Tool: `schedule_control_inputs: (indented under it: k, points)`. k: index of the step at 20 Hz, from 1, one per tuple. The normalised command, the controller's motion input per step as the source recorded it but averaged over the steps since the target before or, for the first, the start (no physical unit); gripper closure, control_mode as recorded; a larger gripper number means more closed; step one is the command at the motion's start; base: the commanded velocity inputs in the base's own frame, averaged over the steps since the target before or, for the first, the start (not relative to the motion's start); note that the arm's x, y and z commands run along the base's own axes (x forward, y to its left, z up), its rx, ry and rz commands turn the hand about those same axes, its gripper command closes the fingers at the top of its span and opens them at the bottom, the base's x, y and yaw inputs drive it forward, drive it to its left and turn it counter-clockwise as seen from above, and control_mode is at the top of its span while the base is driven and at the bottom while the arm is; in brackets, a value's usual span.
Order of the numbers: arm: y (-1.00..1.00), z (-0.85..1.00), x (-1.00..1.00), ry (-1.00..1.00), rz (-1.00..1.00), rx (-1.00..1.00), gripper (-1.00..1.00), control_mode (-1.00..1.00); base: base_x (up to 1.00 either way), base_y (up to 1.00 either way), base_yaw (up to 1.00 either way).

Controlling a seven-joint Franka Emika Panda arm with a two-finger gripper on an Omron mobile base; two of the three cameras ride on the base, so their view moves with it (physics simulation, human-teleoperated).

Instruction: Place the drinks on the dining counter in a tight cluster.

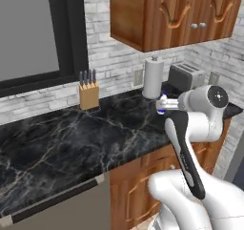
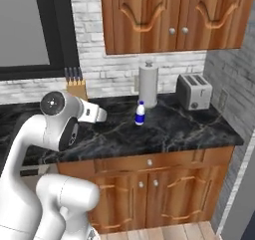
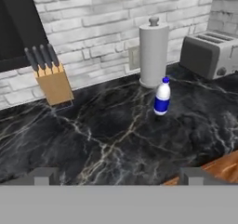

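Note:
The small blue-and-white bottle [image 3: 161,96] with a blue cap stands upright on the black marble wall counter [image 3: 93,139], just in front of the paper towel roll. It also appears in the right base view [image 2: 140,113], and in the left base view [image 1: 161,107] it peeks out beside my hand. My gripper [image 3: 118,175] is open, fingertips wide apart, hovering over the counter's front edge well short of the bottle and holding nothing. The mustard-yellow bottle, the wine bottle and the dining counter are out of view.
A knife block [image 3: 53,86] stands at the back left against the brick wall. The paper towel roll [image 3: 153,51] and a toaster [image 3: 211,56] stand at the back right. Wood wall cabinets [image 2: 169,15] hang overhead. A dark window [image 1: 33,33] is on the left.

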Motion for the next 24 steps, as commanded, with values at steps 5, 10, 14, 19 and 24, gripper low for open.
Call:
schedule_control_inputs:
  k: [5, 10, 14, 19, 24]
  points:
    - [0.00, 0.00, 0.00, 0.00, 0.00, 0.00, -1.00, 1.00, 0.11, -1.00, 0.14]
    - [0.00, 0.00, 0.00, 0.00, 0.00, 0.00, -1.00, 1.00, 0.48, -0.85, 0.18]
    - [0.00, 0.00, 0.00, 0.00, 0.00, 0.00, -1.00, 1.00, 1.00, -0.04, 0.04]
    - [0.00, 0.00, 0.00, 0.00, 0.00, 0.00, -1.00, 1.00, 0.55, 0.00, 0.01]
    - [0.00, 0.00, 0.00, 0.00, 0.00, 0.00, -1.00, 1.00, 0.00, 0.00, 0.00]
